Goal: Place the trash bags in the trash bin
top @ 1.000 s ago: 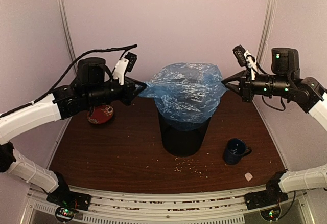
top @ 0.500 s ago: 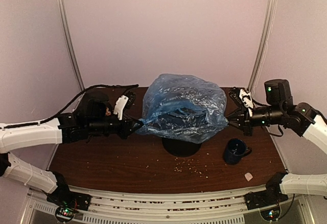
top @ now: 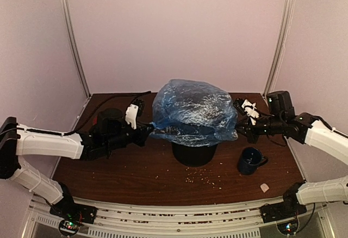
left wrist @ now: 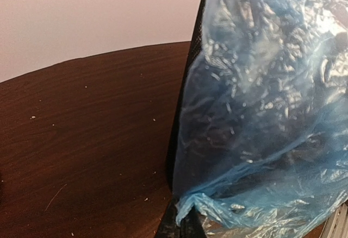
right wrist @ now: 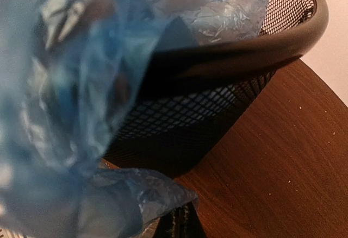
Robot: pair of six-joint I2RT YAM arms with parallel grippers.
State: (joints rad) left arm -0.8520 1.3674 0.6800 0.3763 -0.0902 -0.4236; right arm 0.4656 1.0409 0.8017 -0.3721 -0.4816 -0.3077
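The light-blue trash bag [top: 193, 113] is draped like a dome over the black mesh trash bin [top: 194, 154], hiding the bin's rim and upper body in the top view. My left gripper [top: 148, 132] is shut on the bag's left edge beside the bin. My right gripper [top: 238, 131] is shut on the bag's right edge. In the left wrist view the bag [left wrist: 261, 113] covers the bin's wall [left wrist: 182, 118], pinched at my gripper [left wrist: 185, 219]. In the right wrist view the bag [right wrist: 81, 113] hangs over the bin's rim [right wrist: 244, 48], pinched at my gripper [right wrist: 182, 221].
A dark blue mug [top: 250, 160] stands at the right front of the brown table [top: 119, 167]. Crumbs [top: 204, 179] lie in front of the bin. A small pale scrap [top: 264, 187] lies near the front right edge. Purple walls enclose the back and sides.
Both grippers have come down with the bag's edges. The bag has dropped from stretched above the bin to covering its top and upper body.
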